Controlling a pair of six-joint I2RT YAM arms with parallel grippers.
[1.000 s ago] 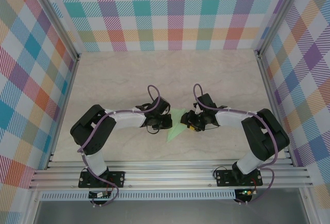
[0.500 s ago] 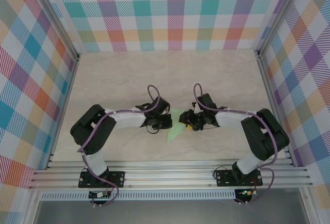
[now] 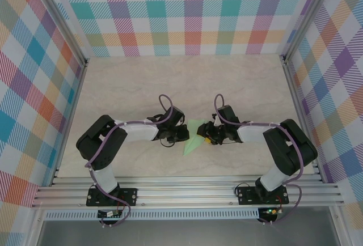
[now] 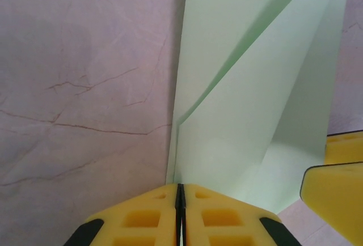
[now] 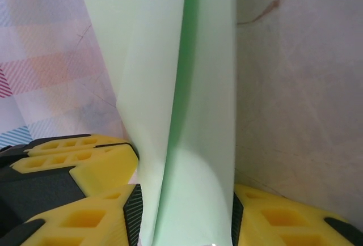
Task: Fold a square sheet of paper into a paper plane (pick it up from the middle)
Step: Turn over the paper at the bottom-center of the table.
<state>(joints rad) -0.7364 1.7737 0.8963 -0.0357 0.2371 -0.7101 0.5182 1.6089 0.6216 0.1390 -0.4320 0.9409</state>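
Plaid walls (image 3: 187,13) close in a pale marble-patterned table (image 3: 187,81), where two robot arms reach inward from a metal rail (image 3: 187,192) at the near edge. The left arm (image 3: 136,128) and right arm (image 3: 255,130) meet near the table's middle, toward its near side. The pale green paper (image 3: 193,143) sits between them, already folded into a narrow shape whose point aims at the rail. Seen from the left wrist, it rises as overlapping creased layers above the marble, one flap standing clear of the layer behind it. The left gripper (image 4: 180,188) is nearly closed at the paper's lower edge, its yellow fingers (image 4: 142,217) leaving only a narrow gap, and a yellow finger of the other gripper sits just beside the sheet at the right. Seen from the right wrist, the right gripper (image 5: 186,200) stands partway apart with the paper bowed upright between its two yellow fingers (image 5: 85,220). The sheet reaches both black pads (image 5: 134,212), but whether they actually clamp it cannot be told. The left gripper's fingers lie close by on the left.
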